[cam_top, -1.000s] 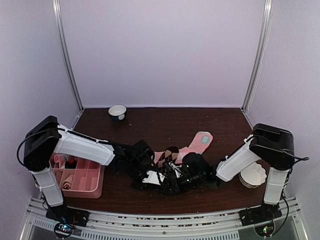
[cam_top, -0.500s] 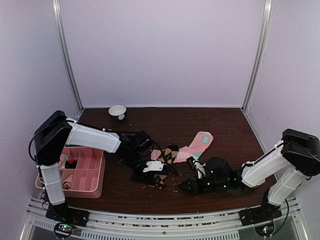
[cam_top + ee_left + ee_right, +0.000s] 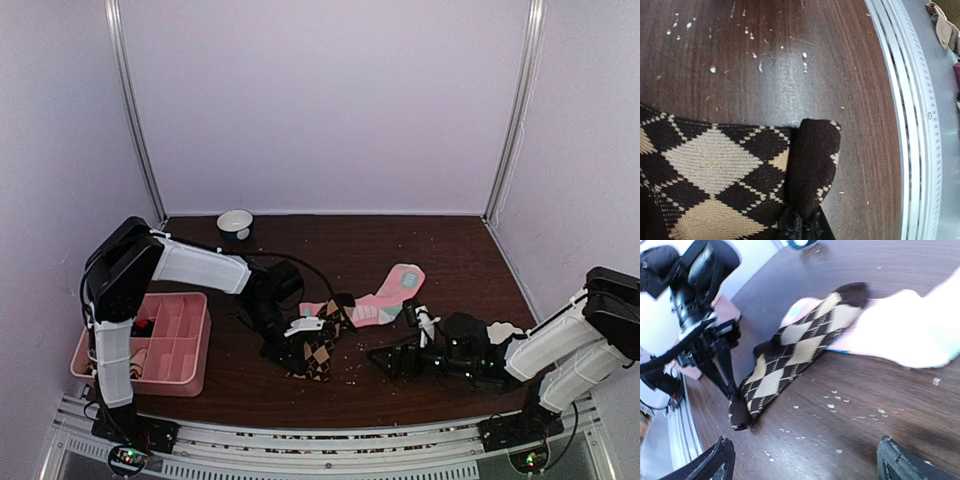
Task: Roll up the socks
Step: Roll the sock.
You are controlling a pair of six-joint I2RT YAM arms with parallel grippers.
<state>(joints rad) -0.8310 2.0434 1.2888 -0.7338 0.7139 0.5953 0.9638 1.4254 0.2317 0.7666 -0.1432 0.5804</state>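
While the left gripper (image 3: 292, 356) stays out of the way of nothing but its own load, the top external view shows it pressed together on the near end of the argyle sock (image 3: 318, 348). That sock lies on the dark wooden table (image 3: 450, 250), slightly left of centre, and runs up and right until its far end overlaps the pink socks (image 3: 392, 288). The right gripper (image 3: 383, 360) sits low over the table to the right of the argyle sock, apart from it, with its jaws spread and nothing between them. A pink tray (image 3: 205, 340) stands at the near left beside the left arm's base; its contents are too small to identify. A small bowl (image 3: 235, 222) stands at the far left edge. White flecks are scattered over the wood. Any markings on the arms are too small to read.

Left wrist view: the left gripper (image 3: 802, 231) at the bottom edge pinches a folded dark end of the argyle sock (image 3: 715, 165), whose tan diamonds lie on dark brown. A metal rail (image 3: 910, 125) borders the table on the right.

Right wrist view: two dark fingertips (image 3: 720, 460) occupy the lower corners, wide apart, with bare table between. The argyle sock (image 3: 795, 350) crosses diagonally, its lower end in the left gripper (image 3: 732, 390) and its upper end on the blurred pink socks (image 3: 900, 325).
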